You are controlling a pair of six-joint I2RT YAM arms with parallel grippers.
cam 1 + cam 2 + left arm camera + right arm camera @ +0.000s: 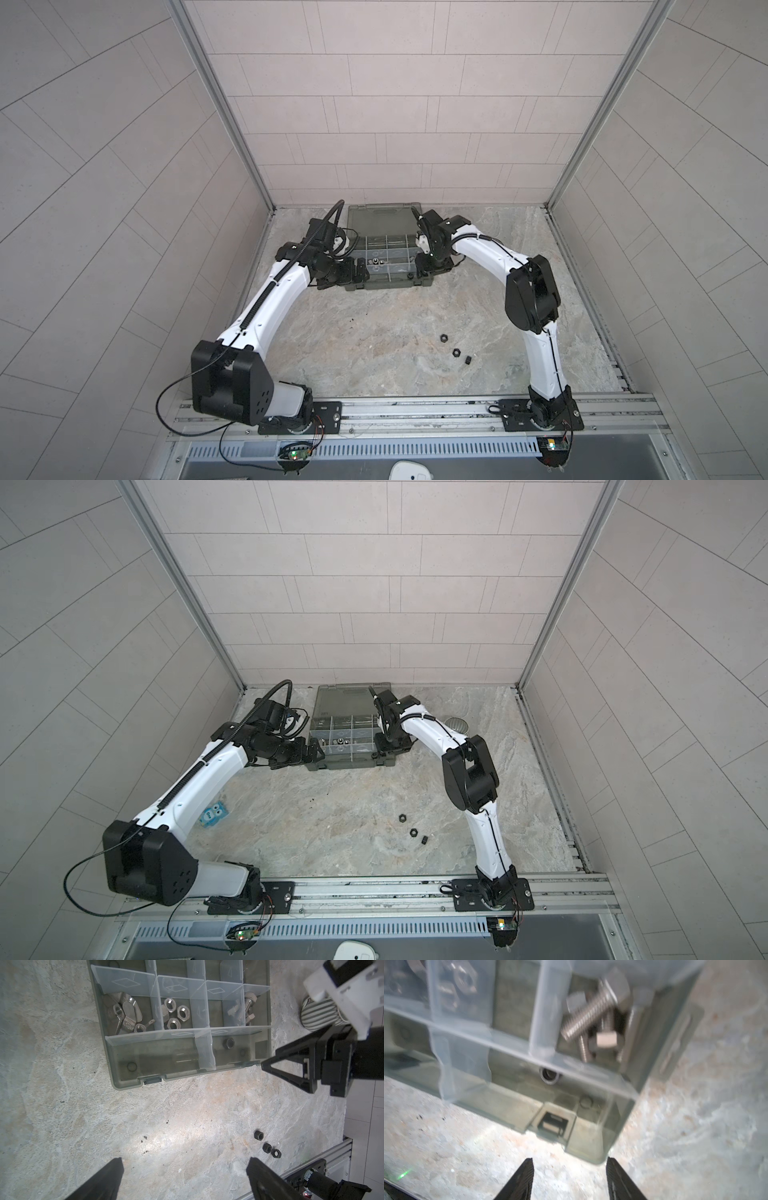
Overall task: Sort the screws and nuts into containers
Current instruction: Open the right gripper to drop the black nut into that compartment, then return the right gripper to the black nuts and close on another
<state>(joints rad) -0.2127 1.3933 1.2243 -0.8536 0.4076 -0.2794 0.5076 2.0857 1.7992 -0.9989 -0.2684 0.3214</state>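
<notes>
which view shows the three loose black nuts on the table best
The left wrist view: the loose black nuts are near and sharp enough to show hex sides and holes. Both top views show only small dark specks; the right wrist view misses them.

Both top views look steeply down from high above onto the whole bench (374, 332). Each wrist view faces the organizer case (133, 1081) ahead of its claw: from well back behind the left claw (186, 1162), from close in behind the right claw (570, 1160).
</notes>
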